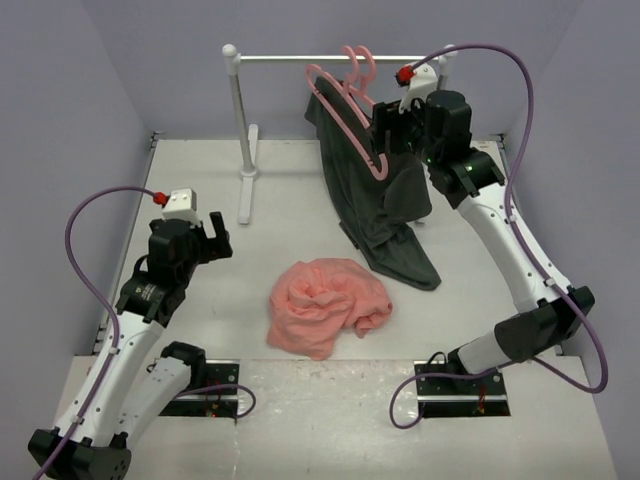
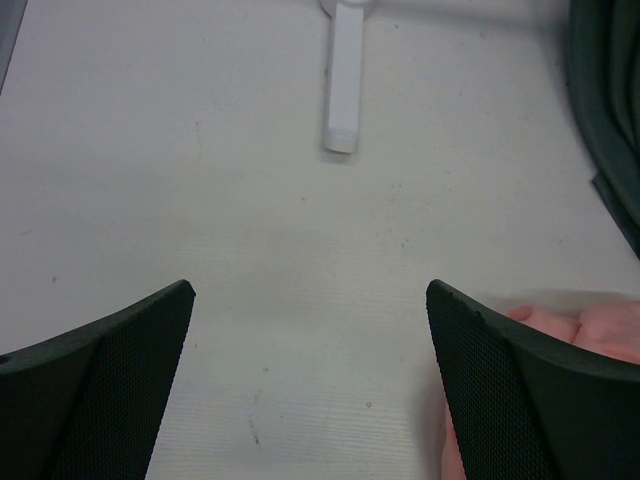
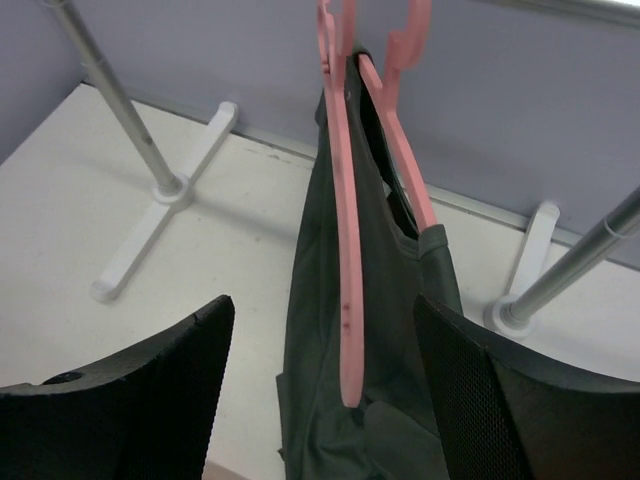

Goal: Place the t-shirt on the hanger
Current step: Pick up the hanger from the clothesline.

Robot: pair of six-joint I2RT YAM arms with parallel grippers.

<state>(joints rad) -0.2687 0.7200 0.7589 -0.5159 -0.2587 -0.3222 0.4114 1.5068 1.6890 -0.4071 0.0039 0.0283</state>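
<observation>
The t-shirt (image 1: 325,305) is a pink crumpled heap on the table's middle; its edge shows in the left wrist view (image 2: 600,330). The bare pink hanger (image 1: 347,115) hangs on the rail in front of the dark grey shirt (image 1: 375,210). In the right wrist view its arm (image 3: 345,250) hangs between my right gripper's (image 3: 322,300) open jaws, not touching them. That gripper (image 1: 382,140) is up at the rack. A second pink hanger (image 3: 400,150) goes inside the grey shirt's collar. My left gripper (image 1: 222,237) is open and empty over bare table (image 2: 308,287), left of the t-shirt.
The white rack has a rail (image 1: 290,58), a left post (image 1: 240,110) and flat feet (image 2: 343,70). Its right post (image 3: 570,265) stands just behind my right gripper. The grey shirt's (image 2: 610,120) tail trails onto the table. Purple walls close the back and sides.
</observation>
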